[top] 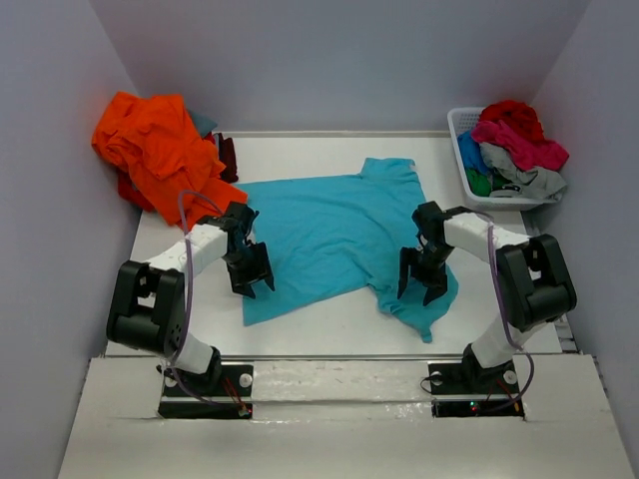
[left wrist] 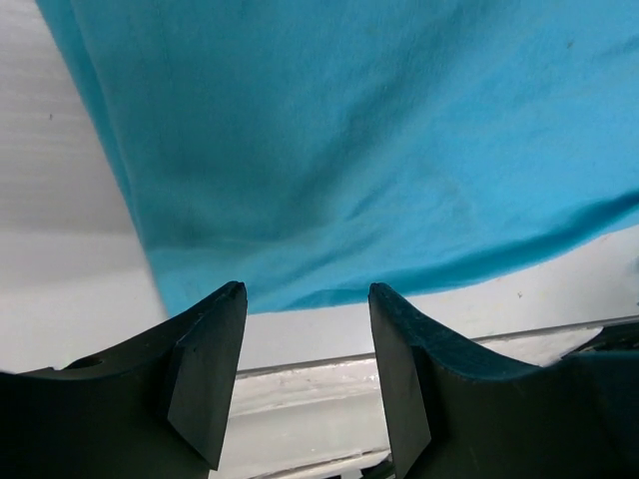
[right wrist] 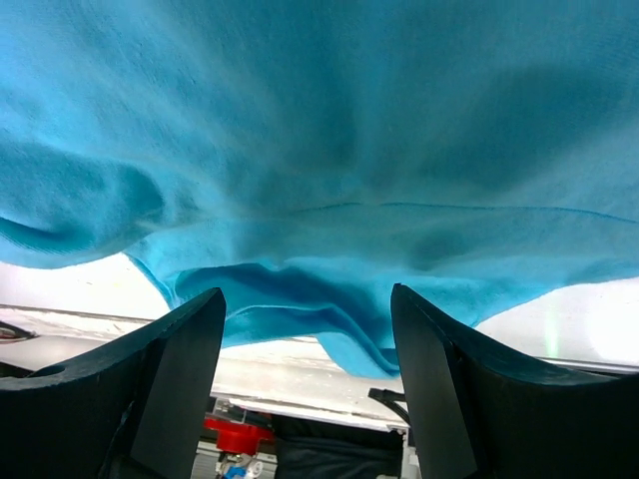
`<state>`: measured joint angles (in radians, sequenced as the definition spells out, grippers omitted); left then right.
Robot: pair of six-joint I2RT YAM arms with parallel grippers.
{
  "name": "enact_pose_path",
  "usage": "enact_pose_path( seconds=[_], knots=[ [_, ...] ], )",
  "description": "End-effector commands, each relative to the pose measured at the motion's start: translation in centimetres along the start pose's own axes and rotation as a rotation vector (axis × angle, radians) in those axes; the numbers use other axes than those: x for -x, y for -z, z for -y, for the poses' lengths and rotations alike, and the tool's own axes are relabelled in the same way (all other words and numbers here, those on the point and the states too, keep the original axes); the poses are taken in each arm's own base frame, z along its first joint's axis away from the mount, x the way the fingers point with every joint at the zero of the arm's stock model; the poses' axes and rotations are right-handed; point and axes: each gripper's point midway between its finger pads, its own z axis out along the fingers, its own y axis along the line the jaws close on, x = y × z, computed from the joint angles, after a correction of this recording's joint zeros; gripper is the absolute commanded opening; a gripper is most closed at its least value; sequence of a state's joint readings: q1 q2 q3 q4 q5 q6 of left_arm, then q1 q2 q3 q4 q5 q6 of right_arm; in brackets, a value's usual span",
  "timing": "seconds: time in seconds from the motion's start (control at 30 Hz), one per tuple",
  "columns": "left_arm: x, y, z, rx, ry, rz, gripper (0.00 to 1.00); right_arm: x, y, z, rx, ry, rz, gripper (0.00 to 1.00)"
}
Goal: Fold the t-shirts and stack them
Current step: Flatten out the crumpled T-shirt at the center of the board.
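Note:
A turquoise t-shirt (top: pixel 334 235) lies spread flat on the white table, collar toward the right. My left gripper (top: pixel 252 280) hovers open over its near left corner; in the left wrist view the cloth's hem (left wrist: pixel 399 269) ends just beyond the empty fingertips (left wrist: pixel 210 349). Over the rumpled near right sleeve (top: pixel 424 304) my right gripper (top: pixel 421 282) stands open, with folds of turquoise cloth (right wrist: pixel 319 299) showing between its fingers (right wrist: pixel 439 369) but not pinched. An orange t-shirt pile (top: pixel 155 150) sits at the back left over darker shirts.
A white slatted basket (top: pixel 464 150) at the back right holds red, pink, grey, green and blue shirts (top: pixel 514 145). Grey walls close in on three sides. The table's near edge (top: pixel 329 356) runs just in front of both grippers.

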<state>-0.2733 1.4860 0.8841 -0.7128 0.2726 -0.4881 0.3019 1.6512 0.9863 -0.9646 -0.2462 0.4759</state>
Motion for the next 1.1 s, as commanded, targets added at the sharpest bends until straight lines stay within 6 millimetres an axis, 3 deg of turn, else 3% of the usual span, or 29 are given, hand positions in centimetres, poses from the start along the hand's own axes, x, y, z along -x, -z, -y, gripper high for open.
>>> enact_pose_path(
  seconds=[0.0, 0.13, 0.27, 0.4, 0.57, 0.63, 0.83, 1.07],
  knots=[
    [1.3, -0.7, 0.2, 0.006, -0.029, 0.011, 0.63, 0.8, 0.1, -1.1, 0.027, 0.005, -0.002, 0.73],
    [1.3, -1.9, 0.1, 0.010, -0.026, -0.018, 0.62, 1.3, -0.5, -1.9, 0.061, 0.006, -0.020, 0.73],
    [4.0, -1.8, 1.0, 0.019, -0.056, 0.037, 0.62, 2.8, -0.4, -2.8, 0.077, 0.003, 0.017, 0.73],
    [4.6, -2.0, 1.1, 0.044, -0.073, 0.038, 0.62, 3.6, -0.2, -2.9, 0.066, 0.005, 0.031, 0.73],
    [1.5, -3.4, 0.2, 0.022, -0.057, -0.068, 0.62, 2.6, -1.1, -2.6, 0.070, -0.001, -0.015, 0.73],
    [-0.8, -4.0, -0.1, -0.011, -0.031, -0.128, 0.62, 2.3, -1.2, -2.5, 0.072, -0.001, -0.017, 0.73],
    [-2.6, -3.6, -0.9, -0.008, -0.036, -0.170, 0.62, 1.3, -1.0, -2.0, 0.070, 0.002, -0.030, 0.73],
    [-4.9, -3.1, -2.4, 0.019, -0.041, -0.205, 0.63, -2.0, -1.9, 0.1, 0.039, -0.009, -0.085, 0.73]
  ],
)
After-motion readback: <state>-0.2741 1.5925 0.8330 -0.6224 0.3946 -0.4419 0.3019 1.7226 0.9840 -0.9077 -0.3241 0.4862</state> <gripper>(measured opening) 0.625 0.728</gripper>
